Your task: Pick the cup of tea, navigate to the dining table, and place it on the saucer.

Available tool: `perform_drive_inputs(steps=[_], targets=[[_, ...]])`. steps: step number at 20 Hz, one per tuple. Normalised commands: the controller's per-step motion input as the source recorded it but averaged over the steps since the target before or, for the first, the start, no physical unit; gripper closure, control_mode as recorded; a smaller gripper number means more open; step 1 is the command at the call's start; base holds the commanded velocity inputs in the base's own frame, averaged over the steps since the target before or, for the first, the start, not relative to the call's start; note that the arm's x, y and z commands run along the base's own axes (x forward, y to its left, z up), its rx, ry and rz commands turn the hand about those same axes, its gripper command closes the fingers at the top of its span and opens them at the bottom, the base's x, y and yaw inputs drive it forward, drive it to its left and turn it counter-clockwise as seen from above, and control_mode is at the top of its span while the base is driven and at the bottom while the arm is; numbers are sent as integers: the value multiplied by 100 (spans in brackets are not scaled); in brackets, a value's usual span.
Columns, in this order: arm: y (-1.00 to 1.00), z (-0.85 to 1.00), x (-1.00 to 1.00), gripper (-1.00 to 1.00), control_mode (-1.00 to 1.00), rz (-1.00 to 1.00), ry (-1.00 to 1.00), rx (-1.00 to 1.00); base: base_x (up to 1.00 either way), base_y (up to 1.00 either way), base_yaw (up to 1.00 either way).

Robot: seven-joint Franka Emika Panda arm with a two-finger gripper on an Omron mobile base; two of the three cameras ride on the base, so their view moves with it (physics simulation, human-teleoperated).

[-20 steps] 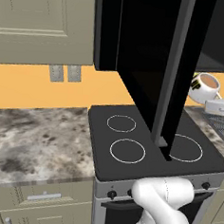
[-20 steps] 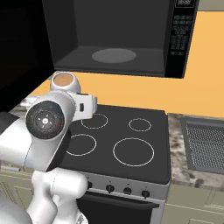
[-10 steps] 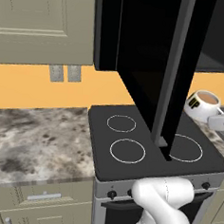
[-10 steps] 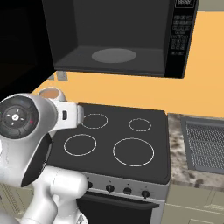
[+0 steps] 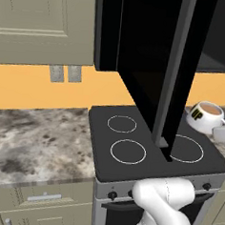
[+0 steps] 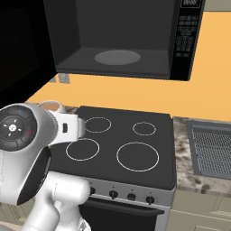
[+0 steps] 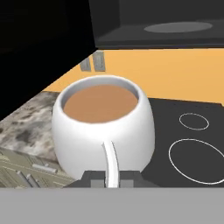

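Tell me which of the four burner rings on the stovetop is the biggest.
The front right ring on the stovetop is the biggest, nearest the control knobs and clearly wider than the other three.

Glossy white rounded arm (image 6: 49, 198), dark round joint cap (image 6: 17, 127) with small markings, two dark fingertips (image 7: 94, 179)

The cup of tea (image 5: 206, 117) hangs upright over the black stovetop's (image 5: 154, 151) right edge.

No words or numbers can be read. The cup of tea (image 5: 206, 117), right of the stove (image 5: 150, 146), carries a black-and-yellow mark too small to make out. The microwave (image 6: 131, 38) above the stove has a blurred button panel.
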Motion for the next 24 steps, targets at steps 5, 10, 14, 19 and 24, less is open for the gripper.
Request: perform_drive_inputs(steps=[5, 10, 14, 19, 24], targets=[[0, -27, 0, 100, -100, 0, 0, 0, 0, 0, 0], [0, 0, 0, 100, -100, 0, 0, 0, 0, 0, 0], [0, 0, 0, 100, -100, 0, 1, 0, 0, 0, 0], [0, 0, 0, 100, 100, 0, 0, 0, 0, 0, 0], [0, 0, 0, 100, 100, 0, 0, 0, -18, 0, 0]])
